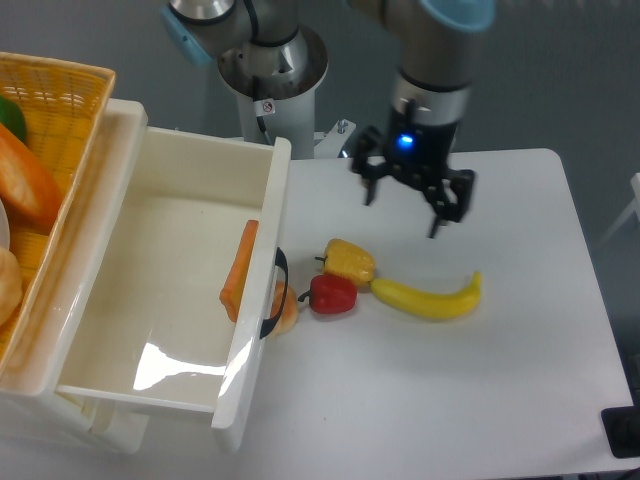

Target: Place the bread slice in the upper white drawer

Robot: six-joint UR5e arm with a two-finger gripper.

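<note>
The bread slice [238, 270] stands on edge inside the upper white drawer [130, 300], leaning against the inside of its front panel near the dark handle [276, 293]. Only its orange-brown crust edge shows. My gripper [403, 213] hangs above the white table to the right of the drawer, over the spot behind the yellow pepper and banana. Its fingers are spread apart with nothing between them.
A yellow pepper [349, 261], a red pepper [332, 294] and a banana [430, 297] lie on the table just right of the drawer. A small peach-coloured piece [287, 313] sits by the drawer handle. A yellow wicker basket [40, 130] with food stands at the far left.
</note>
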